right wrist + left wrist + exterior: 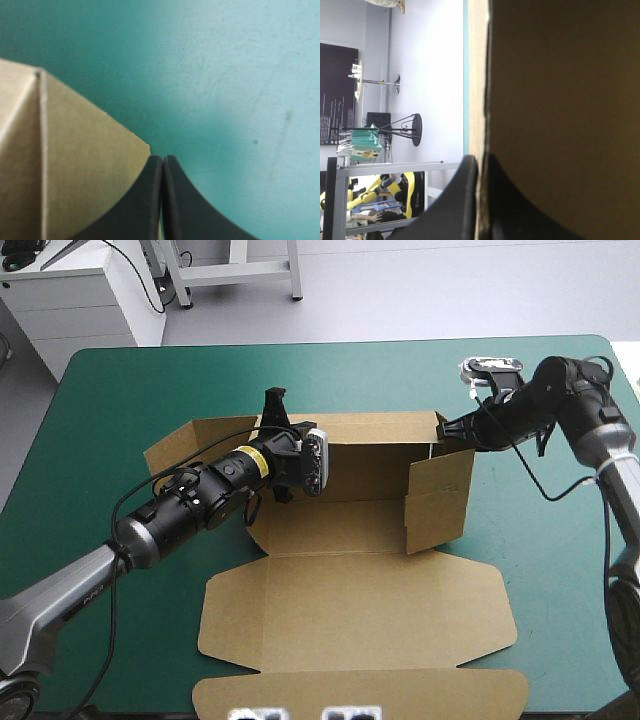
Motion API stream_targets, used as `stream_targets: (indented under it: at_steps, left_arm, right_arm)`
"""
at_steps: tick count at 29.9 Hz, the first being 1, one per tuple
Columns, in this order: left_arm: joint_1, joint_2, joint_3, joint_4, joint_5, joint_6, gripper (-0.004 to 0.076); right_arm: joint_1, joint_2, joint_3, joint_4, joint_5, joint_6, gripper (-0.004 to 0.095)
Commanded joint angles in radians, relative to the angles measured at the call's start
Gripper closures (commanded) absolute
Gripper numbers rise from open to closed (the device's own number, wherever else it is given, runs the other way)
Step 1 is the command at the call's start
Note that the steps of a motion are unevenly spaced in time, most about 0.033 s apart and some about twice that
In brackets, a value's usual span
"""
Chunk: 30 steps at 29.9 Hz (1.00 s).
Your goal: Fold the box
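The brown box [350, 530] lies in the middle of the table with its back wall [380, 428] and right side wall [440, 505] raised and its lid [350, 615] flat toward the front. My left gripper [276, 410] is shut on the top edge of the back wall near its left end. In the left wrist view the board [560, 100] runs edge-on between the fingers of that gripper [481, 160]. My right gripper [445, 428] is at the back right corner. In its wrist view the gripper [163, 159] is shut just beside a corner of the board [75, 165].
The box's left flap [175, 455] sticks out above the teal-green cover [560, 570], under my left arm. The lid's tuck flap [360, 690] reaches almost to the table's front edge. Bare cover [225, 75] lies beyond the box's right side.
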Motion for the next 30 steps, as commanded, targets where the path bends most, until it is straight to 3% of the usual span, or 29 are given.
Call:
stream_targets:
  at_steps: [1,8,12,15,18,24,26,30]
  left_arm:
    - [-0.003,-0.033,-0.025,-0.016,-0.067,-0.008,0.0732]
    - [-0.003,-0.033,-0.025,-0.016,-0.067,-0.008,0.0732]
    - [-0.003,-0.033,-0.025,-0.016,-0.067,-0.008,0.0732]
    - [-0.003,-0.033,-0.025,-0.016,-0.067,-0.008,0.0732]
    - [-0.003,-0.033,-0.025,-0.016,-0.067,-0.008,0.0732]
    - [-0.003,-0.033,-0.025,-0.016,-0.044,-0.006,0.0732]
    - [-0.003,-0.033,-0.025,-0.016,-0.031,-0.006,0.0732]
    - [-0.003,-0.033,-0.025,-0.016,-0.022,-0.006,0.0732]
  right_arm:
    - [0.000,-0.134,0.112,0.108,-0.138,-0.095,0.0922]
    - [0.000,-0.365,0.509,0.343,-0.543,-0.379,0.0922]
    - [0.000,-0.467,0.687,0.560,-0.672,-0.637,0.0922]
    - [0.000,-0.500,0.772,0.745,-0.690,-0.835,0.0922]
    - [0.000,-0.508,0.809,0.857,-0.686,-0.933,0.0922]
    - [0.000,-0.508,0.816,0.917,-0.630,-1.086,0.0903]
    - [0.000,-0.508,0.816,0.915,-0.608,-1.103,0.0823]
    - [0.000,-0.508,0.816,0.913,-0.575,-1.108,0.0571]
